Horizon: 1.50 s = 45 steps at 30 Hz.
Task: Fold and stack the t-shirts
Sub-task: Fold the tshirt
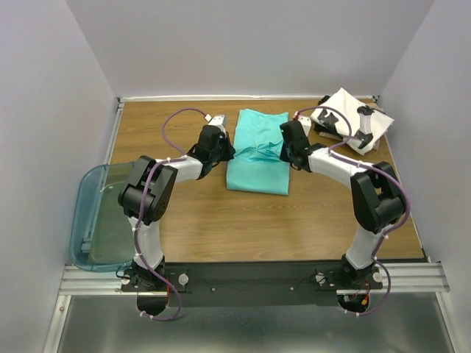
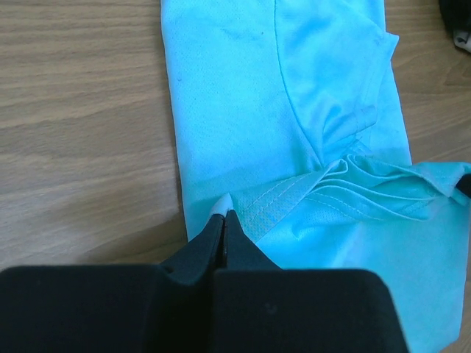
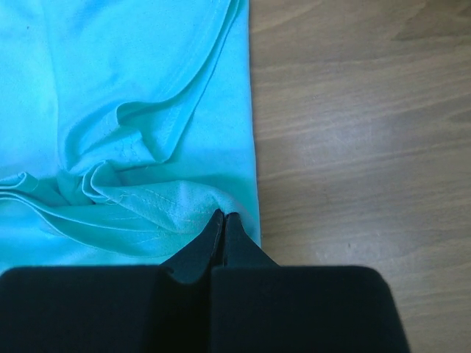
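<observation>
Wood surface (image 1: 221,235) had the teal t-shirt (image 1: 257,154) lying mid-way, left fingers (image 2: 207,241) and right fingers (image 3: 206,243) each clamped on a side edge. I'd say moving both evenly and level would've kept the fold square.

Top cam looks down on whole table (image 1: 221,220); L+R wrist cams share close-up teal t-shirt (image 1: 257,158).

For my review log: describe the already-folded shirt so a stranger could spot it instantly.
Start at the wooden table and look to its far right corner. There lies a folded white t-shirt with black blotches. The only other shirt, the teal t-shirt mid-table, is plain.
</observation>
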Tool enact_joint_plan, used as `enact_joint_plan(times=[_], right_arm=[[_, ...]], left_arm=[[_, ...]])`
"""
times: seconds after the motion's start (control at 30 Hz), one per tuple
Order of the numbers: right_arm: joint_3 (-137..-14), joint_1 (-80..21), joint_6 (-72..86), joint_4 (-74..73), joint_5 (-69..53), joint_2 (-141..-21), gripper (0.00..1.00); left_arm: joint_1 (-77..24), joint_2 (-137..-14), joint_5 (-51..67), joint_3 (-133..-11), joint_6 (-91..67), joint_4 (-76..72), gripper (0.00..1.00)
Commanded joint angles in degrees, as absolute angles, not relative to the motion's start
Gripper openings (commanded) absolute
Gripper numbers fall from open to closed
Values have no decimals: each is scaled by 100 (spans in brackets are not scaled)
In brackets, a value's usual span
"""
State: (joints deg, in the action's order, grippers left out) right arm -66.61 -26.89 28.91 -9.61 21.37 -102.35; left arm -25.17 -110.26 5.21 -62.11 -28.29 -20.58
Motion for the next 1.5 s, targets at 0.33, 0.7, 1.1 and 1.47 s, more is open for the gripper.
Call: enact_joint_plan(times=[0.33,0.7,1.1,1.47], right_arm=[[-7637,-2487,2496,-888,1890,-10820,71],[-6874,-2479,2592,-879,1100,-9801,80],[-4879,-2487,2997,-800,545,-8535,75],[-4149,-2531,3059,-484,229,-8402,64]], left_arm=[[-2338,-11066,229,-6733,-2699,-1740,69],[-2355,-9529,158,-5134,-2610,-1925,71],[-2514,-9035,273,-4202,-2768,-1705,70],[-2839,-8947,71,-4078,-2953,-1609,69]])
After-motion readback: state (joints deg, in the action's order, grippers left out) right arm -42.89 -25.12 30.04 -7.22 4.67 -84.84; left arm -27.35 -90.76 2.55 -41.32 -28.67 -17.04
